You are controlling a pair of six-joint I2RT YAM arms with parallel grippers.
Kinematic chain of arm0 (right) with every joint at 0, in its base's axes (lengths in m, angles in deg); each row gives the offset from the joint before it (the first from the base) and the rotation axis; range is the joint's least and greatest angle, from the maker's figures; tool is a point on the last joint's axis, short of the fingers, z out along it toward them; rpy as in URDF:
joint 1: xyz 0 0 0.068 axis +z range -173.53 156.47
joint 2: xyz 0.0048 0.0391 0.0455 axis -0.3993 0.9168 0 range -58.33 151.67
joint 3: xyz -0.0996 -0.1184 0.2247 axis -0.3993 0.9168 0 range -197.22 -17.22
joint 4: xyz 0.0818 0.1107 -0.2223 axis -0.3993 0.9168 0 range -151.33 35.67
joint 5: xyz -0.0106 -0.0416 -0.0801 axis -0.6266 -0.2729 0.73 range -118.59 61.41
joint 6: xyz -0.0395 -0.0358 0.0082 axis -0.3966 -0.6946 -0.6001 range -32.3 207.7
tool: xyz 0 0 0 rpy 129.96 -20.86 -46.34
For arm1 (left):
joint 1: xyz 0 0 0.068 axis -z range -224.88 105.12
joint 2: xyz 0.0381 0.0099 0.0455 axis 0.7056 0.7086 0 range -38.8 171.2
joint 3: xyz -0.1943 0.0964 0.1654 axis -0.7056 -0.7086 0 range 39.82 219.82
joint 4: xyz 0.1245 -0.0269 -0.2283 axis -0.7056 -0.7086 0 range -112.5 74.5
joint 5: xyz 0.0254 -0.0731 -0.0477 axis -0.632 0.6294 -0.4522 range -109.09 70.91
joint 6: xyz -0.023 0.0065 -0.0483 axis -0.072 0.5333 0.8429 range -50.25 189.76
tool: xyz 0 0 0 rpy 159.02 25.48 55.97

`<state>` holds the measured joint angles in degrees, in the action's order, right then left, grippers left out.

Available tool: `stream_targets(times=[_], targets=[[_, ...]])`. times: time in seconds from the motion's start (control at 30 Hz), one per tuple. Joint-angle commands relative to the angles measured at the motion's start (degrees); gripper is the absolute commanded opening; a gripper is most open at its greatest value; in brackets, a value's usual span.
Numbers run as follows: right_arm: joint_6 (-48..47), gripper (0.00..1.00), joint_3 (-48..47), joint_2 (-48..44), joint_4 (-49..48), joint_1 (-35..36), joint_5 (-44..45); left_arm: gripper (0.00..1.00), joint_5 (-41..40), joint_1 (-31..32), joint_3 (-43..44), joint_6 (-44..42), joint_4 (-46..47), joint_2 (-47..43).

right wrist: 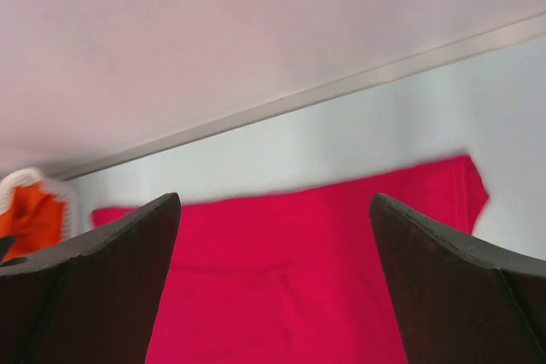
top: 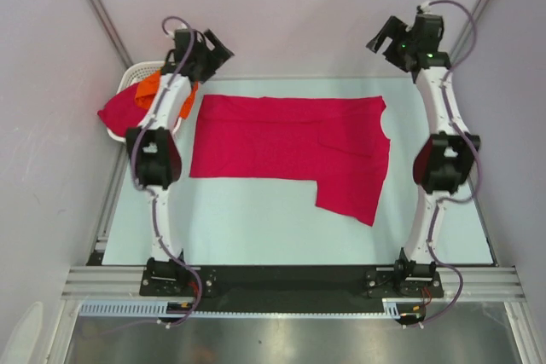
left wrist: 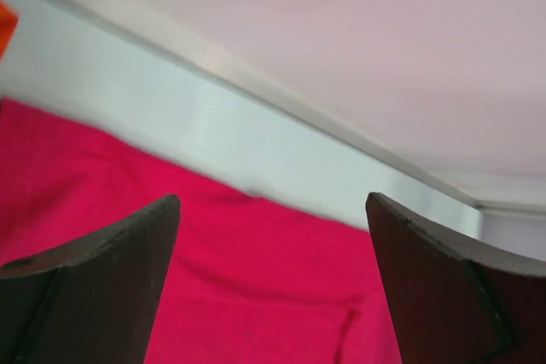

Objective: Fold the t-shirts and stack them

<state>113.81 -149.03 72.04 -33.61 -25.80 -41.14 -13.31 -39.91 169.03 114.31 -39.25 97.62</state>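
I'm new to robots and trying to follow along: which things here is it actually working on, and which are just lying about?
Part of the job:
- spread red shirt on the table
- bunched red shirt and orange shirt, piled in the basket

Just there:
- the white basket itself
- the table

Left arm (top: 155,155): extended forward, elbow bent, wrist lifted at far left. Left jaws spread wide, gripping nothing. Right arm (top: 445,164): mirrored at far right. Right jaws spread wide, gripping nothing.
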Motion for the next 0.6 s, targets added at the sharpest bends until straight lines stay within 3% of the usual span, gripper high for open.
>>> stream_targets(times=[0.0, 0.03, 0.07, 0.13, 0.17, 0.2, 0.27, 0.4, 0.57], targets=[[2.62, 1.0, 17.75, -23.54, 0.14, -0.2, 0.95, 0.96, 4.59, 0.56, -14.72, -7.1, 1.42, -29.33], [3.24, 1.0, 27.82, -30.54, -0.04, -0.2, 1.22, 0.96, 3.98, 0.74, -19.91, -7.37, 1.42, -33.63], [4.12, 1.0, 33.92, -34.09, 0.05, -0.2, 1.65, 0.96, 3.1, 0.91, -30.49, -7.38, 0.73, -40.81], [7.44, 1.0, 44.04, -44.77, 0.92, -0.2, 1.92, 0.96, -0.84, 0.83, -41.87, -6.07, 0.11, -48.93], [8.34, 1.0, 54.36, -47.98, 1.27, -0.11, 1.49, 0.96, -2.69, 0.65, -52.29, -5.28, -1.03, -52.36], [8.78, 1.0, 58.55, -51.84, 1.63, -0.02, 1.31, 0.95, -4.36, -0.3, -57.26, -3.53, -1.65, -59.62], [10.27, 0.99, 69.6, -61.13, 5.22, 0.15, 3.5, 0.94, -4.38, -2.24, -70.06, -1.32, -3.66, -66.07], [11.86, 1.0, 81.87, -72.69, 12.17, 0.24, 5.69, 0.88, -2.43, -8.13, -84.89, 3.51, -5.69, -79.87], [15.19, 1.0, 91.28, -78.07, 13.59, -0.02, 3.34, 0.83, -4.28, -10.24, -93.51, 5.37, -2.19, -80.09]])
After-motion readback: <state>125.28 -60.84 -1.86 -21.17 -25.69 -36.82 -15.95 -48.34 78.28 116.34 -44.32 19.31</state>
